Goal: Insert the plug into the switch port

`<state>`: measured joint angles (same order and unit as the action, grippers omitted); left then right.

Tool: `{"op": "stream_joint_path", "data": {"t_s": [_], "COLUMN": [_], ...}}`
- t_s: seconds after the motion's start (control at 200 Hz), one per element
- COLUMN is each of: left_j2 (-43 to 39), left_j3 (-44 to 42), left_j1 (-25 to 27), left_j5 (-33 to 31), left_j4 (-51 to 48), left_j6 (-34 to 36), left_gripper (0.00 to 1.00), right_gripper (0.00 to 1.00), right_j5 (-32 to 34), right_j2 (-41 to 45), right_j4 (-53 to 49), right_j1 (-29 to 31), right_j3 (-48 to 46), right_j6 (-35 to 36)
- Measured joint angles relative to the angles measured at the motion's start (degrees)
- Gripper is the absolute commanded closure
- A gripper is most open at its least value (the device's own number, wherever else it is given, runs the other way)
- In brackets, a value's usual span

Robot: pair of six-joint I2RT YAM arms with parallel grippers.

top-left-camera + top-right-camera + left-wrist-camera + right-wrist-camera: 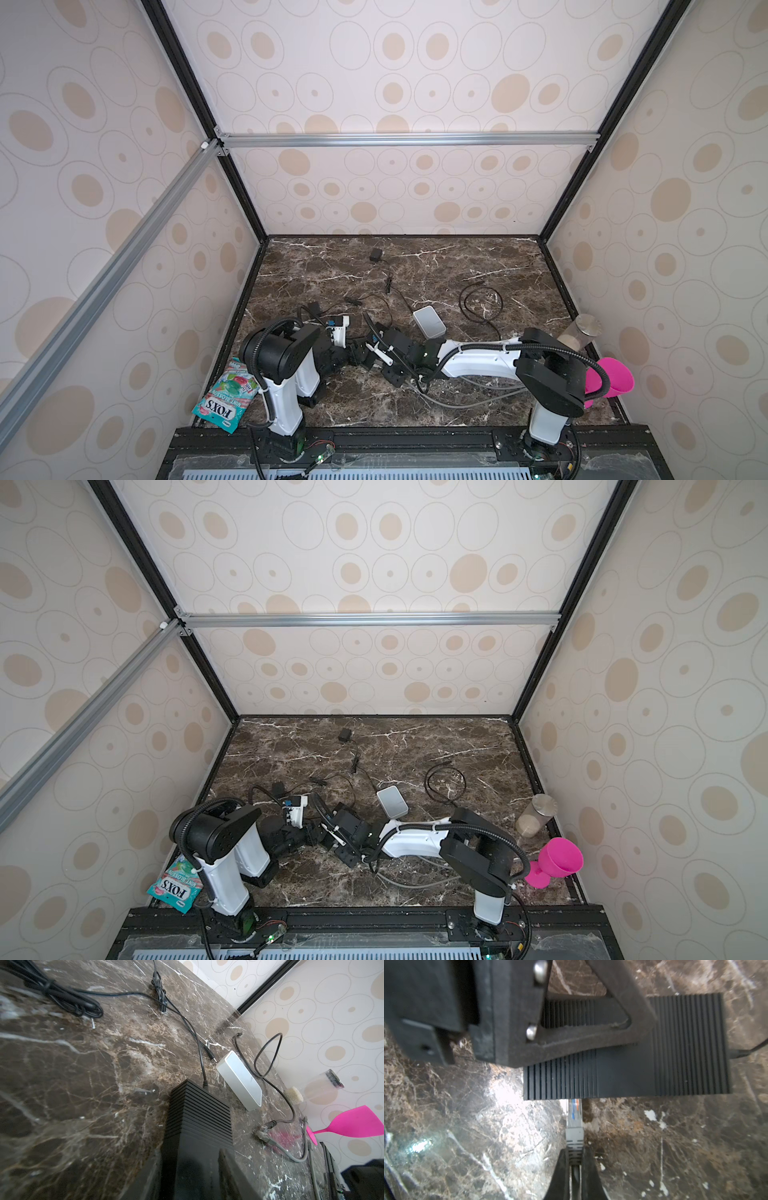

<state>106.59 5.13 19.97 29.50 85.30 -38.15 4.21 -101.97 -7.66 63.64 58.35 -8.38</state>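
The switch (pixel 654 1072) is a black ribbed box lying on the marble table. My left gripper (pixel 191 1155) is part open around one end of it, a finger on each side. One left finger (pixel 591 1036) crosses the switch's top in the right wrist view. The plug (pixel 574 1113) has a clear tip with coloured wires and a grey boot. My right gripper (pixel 574 1153) is shut on the boot. The tip meets the switch's side face, and its front end is hidden under the switch's top edge. In both top views the grippers (pixel 368 353) meet at front centre and hide the switch.
A white box (pixel 430 326) lies just behind the grippers, beside a coiled black cable (pixel 480 303). A grey cable (pixel 457 401) trails toward the front. A jar (pixel 579 332) and a pink goblet (pixel 611 380) stand at the right edge, a candy bag (pixel 228 392) at front left.
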Motion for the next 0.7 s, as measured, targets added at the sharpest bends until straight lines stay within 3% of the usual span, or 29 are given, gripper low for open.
{"op": "stream_joint_path", "data": {"t_s": [0.7], "left_j2": [-0.9], "left_j3": [0.4], "left_j1": [0.0], "left_j5": [-0.3], "left_j4": [-1.7], "left_j6": [0.0], "left_gripper": [0.56], "right_gripper": [1.00], "right_j5": [0.2], "right_j2": [-0.7], "right_j4": [1.6], "right_j1": [0.0], "right_j3": [-0.7], "right_j6": [-0.2]}}
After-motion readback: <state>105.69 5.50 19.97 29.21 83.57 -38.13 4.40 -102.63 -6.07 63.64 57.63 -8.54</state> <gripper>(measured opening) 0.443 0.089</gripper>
